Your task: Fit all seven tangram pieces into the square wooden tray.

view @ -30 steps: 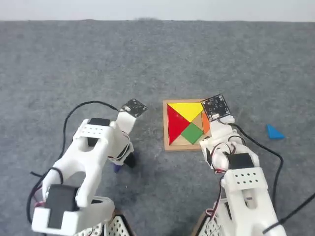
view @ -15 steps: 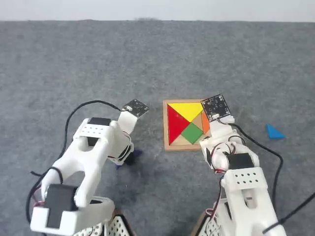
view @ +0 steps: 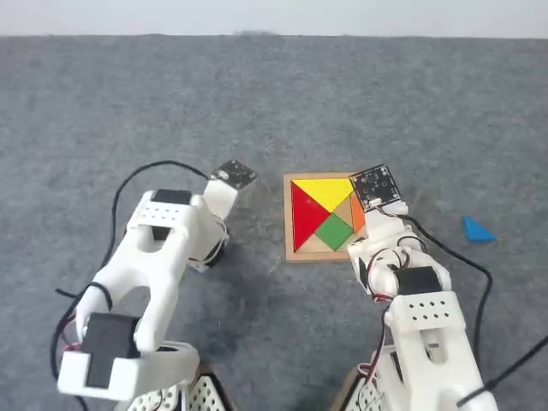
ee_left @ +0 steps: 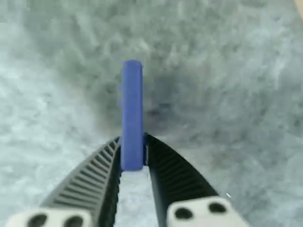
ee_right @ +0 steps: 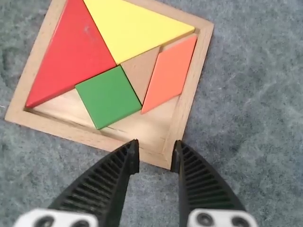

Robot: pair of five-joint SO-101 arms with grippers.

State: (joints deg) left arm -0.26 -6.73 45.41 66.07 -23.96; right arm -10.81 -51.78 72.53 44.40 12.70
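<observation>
The square wooden tray [view: 288, 218] lies mid-table and holds a red triangle [view: 304, 218], a yellow triangle [view: 324, 190], a green square [view: 334, 230] and an orange parallelogram [view: 357, 218]. Bare wood shows in the tray [ee_right: 187, 111] between the green square [ee_right: 108, 95] and the orange parallelogram [ee_right: 169, 73] and along the near rim. My right gripper [ee_right: 155, 146] is open, hovering at the tray's near right corner. My left gripper [ee_left: 132, 142] is shut on a dark blue piece [ee_left: 132, 113], held edge-on above the grey mat, left of the tray. A light blue triangle [view: 478, 229] lies far right.
Grey felt covers the whole table. The left arm [view: 163, 257] and the right arm [view: 411, 300] stand at the near edge with cables trailing beside them. Open mat stretches behind the tray and between the arms.
The left arm has drawn its gripper up and slightly away from the tray with the dark blue piece, which now sits mostly hidden under the arm. The right arm has not moved.
</observation>
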